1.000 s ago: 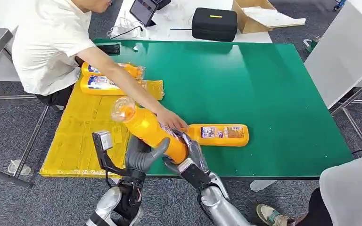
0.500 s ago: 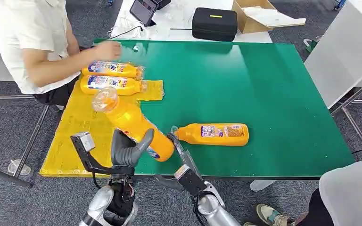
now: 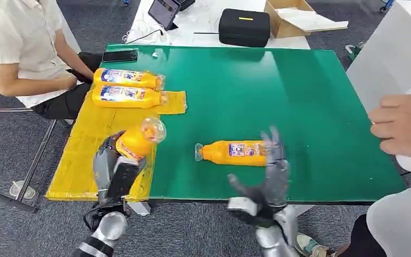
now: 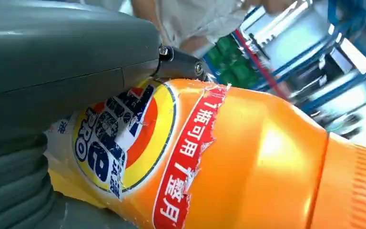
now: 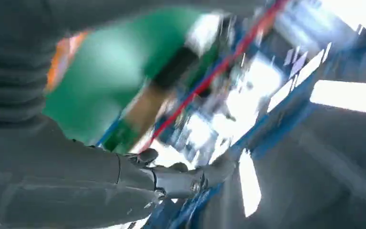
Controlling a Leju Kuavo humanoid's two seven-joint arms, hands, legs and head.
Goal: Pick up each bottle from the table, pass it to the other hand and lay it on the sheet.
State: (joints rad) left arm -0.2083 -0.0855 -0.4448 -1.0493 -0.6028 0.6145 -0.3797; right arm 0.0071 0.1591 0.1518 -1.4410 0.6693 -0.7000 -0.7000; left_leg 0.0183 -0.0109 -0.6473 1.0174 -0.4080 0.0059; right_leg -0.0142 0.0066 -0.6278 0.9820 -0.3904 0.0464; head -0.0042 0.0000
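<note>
left hand (image 3: 113, 167) clamped on bottle (image 3: 135, 141), over yellow sheet (image 3: 80, 160), neck pointing away toward table centre | right hand (image 3: 267, 182) fingers spread, empty, nearer the lying bottle (image 3: 235, 152), its axis crosswise

A green table (image 3: 299, 107) is standing on grey carpeted floor (image 3: 10, 155), its metal legs (image 3: 37, 160) showing at the near left. Behind it a white table (image 3: 203, 21) is carrying a black case (image 3: 243, 27), an open cardboard box (image 3: 294, 16), a tablet (image 3: 163, 10) and some cables, while a dark phone (image 3: 119, 55) is lying on the green table's far left corner. A white surface on a grey frame (image 3: 390, 59) is standing at the right, a person in a white shirt (image 3: 16, 48) is sitting at the left, and another person's hand (image 3: 401, 126) is reaching in from the right edge.
</note>
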